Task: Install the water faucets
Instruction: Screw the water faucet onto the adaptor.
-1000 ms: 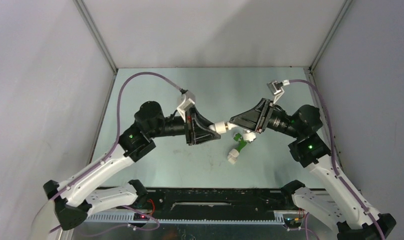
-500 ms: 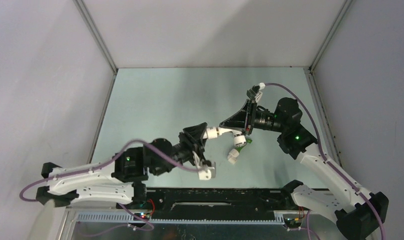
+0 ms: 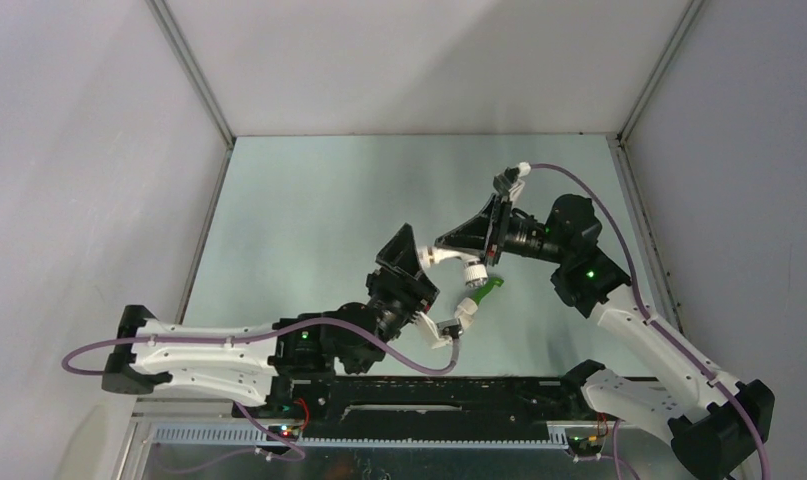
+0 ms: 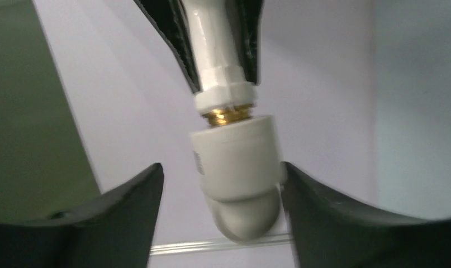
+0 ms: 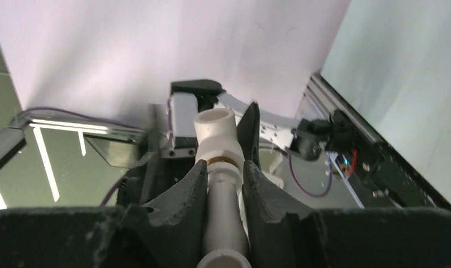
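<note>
My right gripper (image 3: 447,246) is shut on the white water faucet (image 5: 225,209), holding it above the table. The faucet's brass thread (image 4: 225,115) sits in a white elbow fitting (image 4: 237,167) at its tip. My left gripper (image 3: 422,265) reaches in level from the front left, and its jaws stand open around that fitting. There is a clear gap on one side, while the other finger (image 4: 323,218) is right against the fitting. The green water faucet (image 3: 487,290) lies on the table under the right gripper, with a white fitting (image 3: 466,312) at its near end.
The pale green table (image 3: 309,210) is closed in by grey walls at the back and both sides. A black rail (image 3: 429,395) runs along the near edge between the arm bases. The left arm stretches across the front, its purple cable looping beside it.
The left arm has swung its gripper round to the front of the fitting, and its jaws have opened off the fitting. The right gripper has shifted a little left, still holding the white faucet.
</note>
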